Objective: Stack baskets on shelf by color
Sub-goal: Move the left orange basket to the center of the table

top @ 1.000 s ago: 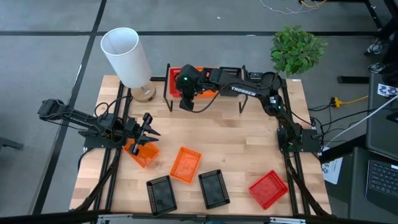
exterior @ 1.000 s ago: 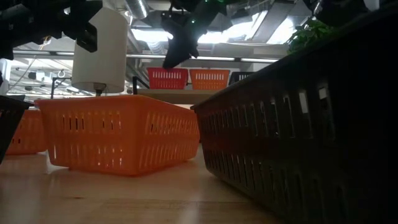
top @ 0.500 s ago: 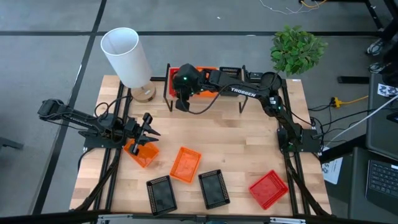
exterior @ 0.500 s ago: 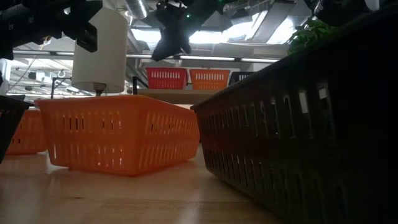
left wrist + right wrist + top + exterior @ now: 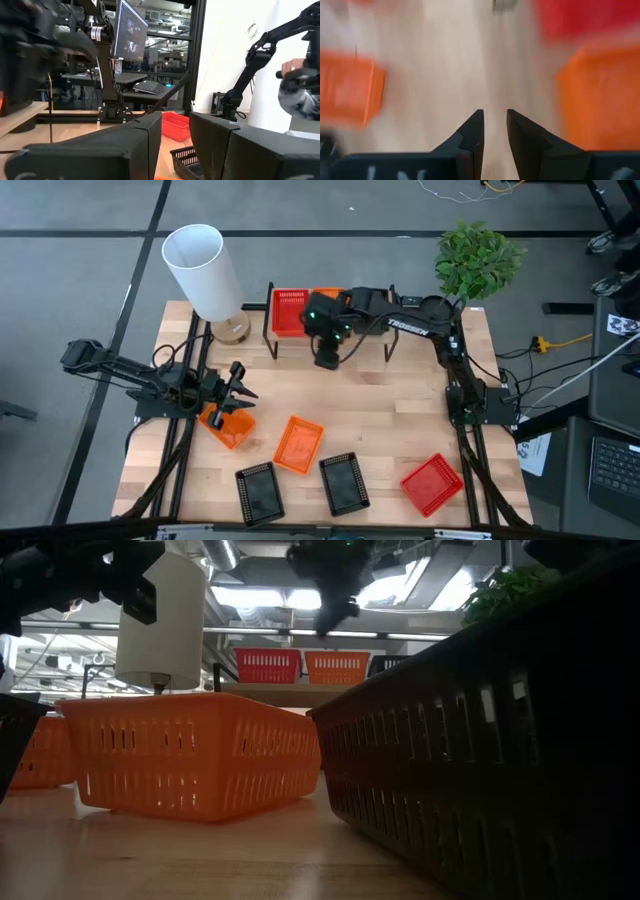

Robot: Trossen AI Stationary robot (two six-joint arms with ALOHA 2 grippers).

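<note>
The shelf (image 5: 290,690) stands at the table's far middle and bears a red basket (image 5: 290,310), an orange basket (image 5: 337,667) and a black basket (image 5: 372,295). My right gripper (image 5: 325,358) hovers in front of the shelf, empty, its fingers a narrow gap apart (image 5: 495,122). My left gripper (image 5: 240,380) waits at the table's left above an orange basket (image 5: 228,425), its fingers also slightly apart (image 5: 175,130). Another orange basket (image 5: 298,443), two black baskets (image 5: 260,492) (image 5: 343,482) and a red basket (image 5: 431,483) lie flat on the table's near half.
A white lamp (image 5: 205,270) stands at the far left corner and a potted plant (image 5: 478,258) at the far right corner. Bare wood lies between the shelf and the loose baskets. Black frame posts run along both table sides.
My right gripper has gone from above the red basket on the shelf's left part toward the table's right edge and a little toward the near edge, coming off the shelf's front. The red basket stays on the shelf and now shows whole.
</note>
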